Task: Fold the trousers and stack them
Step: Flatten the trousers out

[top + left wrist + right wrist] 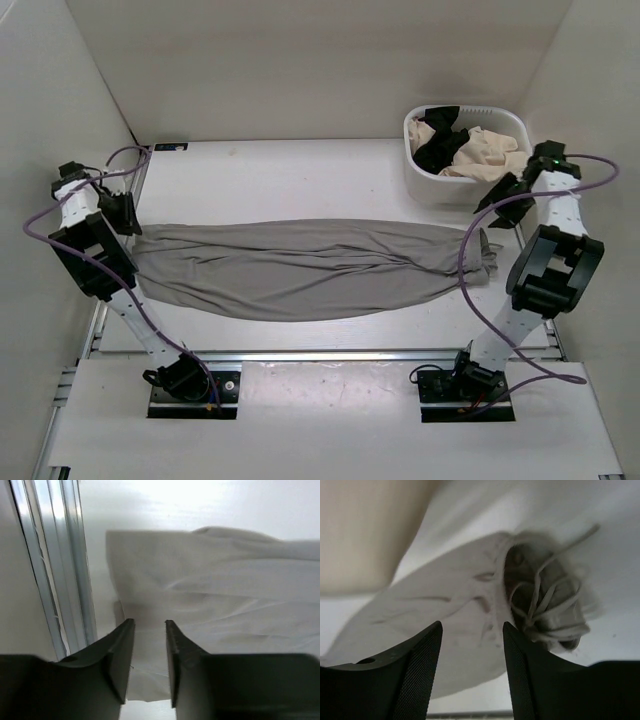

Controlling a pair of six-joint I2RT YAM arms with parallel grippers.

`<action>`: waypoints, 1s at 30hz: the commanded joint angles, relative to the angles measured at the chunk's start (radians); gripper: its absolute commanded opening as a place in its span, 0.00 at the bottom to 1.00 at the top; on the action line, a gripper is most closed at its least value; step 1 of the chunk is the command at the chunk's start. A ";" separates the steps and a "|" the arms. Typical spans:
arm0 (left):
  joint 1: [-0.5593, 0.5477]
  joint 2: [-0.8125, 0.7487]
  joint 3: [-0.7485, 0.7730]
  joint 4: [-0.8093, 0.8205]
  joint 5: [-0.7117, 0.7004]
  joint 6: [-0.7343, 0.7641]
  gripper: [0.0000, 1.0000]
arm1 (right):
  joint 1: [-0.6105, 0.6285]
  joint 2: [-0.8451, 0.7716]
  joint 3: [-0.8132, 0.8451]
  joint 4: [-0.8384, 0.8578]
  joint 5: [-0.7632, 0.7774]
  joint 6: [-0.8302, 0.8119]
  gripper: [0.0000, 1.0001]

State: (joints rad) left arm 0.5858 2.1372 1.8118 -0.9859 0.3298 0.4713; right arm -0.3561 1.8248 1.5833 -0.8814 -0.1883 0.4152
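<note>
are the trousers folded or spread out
Spread out: the trousers lie stretched full length across the table, with no crosswise fold.

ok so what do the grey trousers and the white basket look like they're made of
The trousers look like soft, matte knit fabric, perhaps jersey: they lie limp with shallow wrinkles, and a cord drawstring shows at the waist. The basket looks like rigid white plastic, smooth with a slight sheen, its rim thick and even.

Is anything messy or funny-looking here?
Yes. The trousers lie spread out, but their waist end on the right is scrunched up with its drawstring in a loose tangle. Also, clothes spill over the basket rim.
</note>
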 commanded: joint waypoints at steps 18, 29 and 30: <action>0.051 -0.479 -0.666 -0.013 -0.293 0.110 0.56 | 0.065 -0.259 -0.608 0.159 0.156 0.080 0.55; 0.063 -0.444 -0.746 0.064 -0.255 0.058 0.62 | 0.032 -0.105 -0.542 0.223 0.279 0.089 0.55; 0.063 -0.433 -0.734 0.064 -0.255 0.044 0.62 | 0.032 -0.105 -0.542 0.223 0.279 0.089 0.55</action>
State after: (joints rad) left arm 0.6487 1.7084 1.0676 -0.9714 0.0513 0.5484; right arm -0.3138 1.7050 1.0107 -0.6994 0.0311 0.4961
